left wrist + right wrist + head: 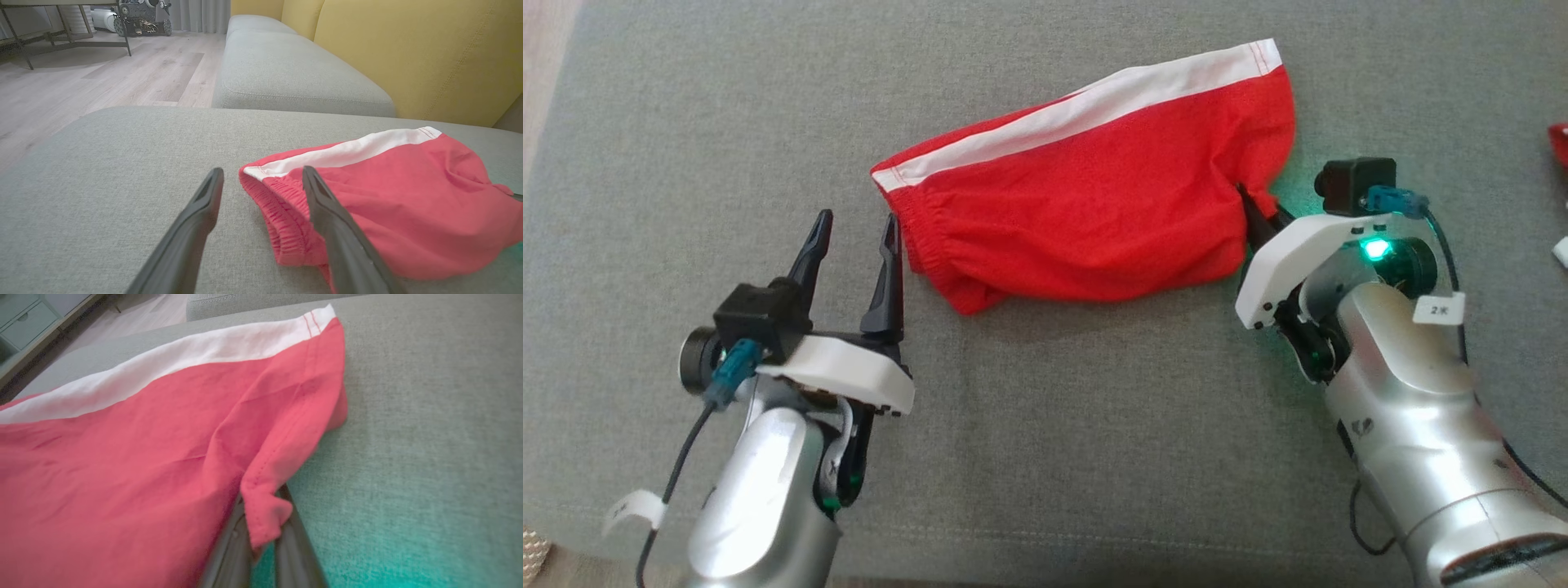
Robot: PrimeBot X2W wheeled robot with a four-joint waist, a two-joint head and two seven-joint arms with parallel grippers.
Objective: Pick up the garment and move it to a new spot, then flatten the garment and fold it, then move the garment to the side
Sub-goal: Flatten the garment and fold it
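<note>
The garment is a pair of red shorts (1094,196) with a white side stripe, lying on the grey cushion (1045,425). My right gripper (1252,211) is shut on the shorts' hem corner at their right end; in the right wrist view the red hem (265,506) is pinched between my two fingers. My left gripper (856,237) stands open just left of the elastic waistband (282,216), its right finger (331,220) almost touching the fabric, nothing between the fingers. The shorts (388,204) look fairly smooth, with slight creases.
A red and white object (1560,147) lies at the cushion's right edge. A second grey cushion (286,69) and yellow backrest (408,53) lie beyond. Wooden floor (102,77) with a metal frame and a wheeled machine (139,20) is off the cushion's far left.
</note>
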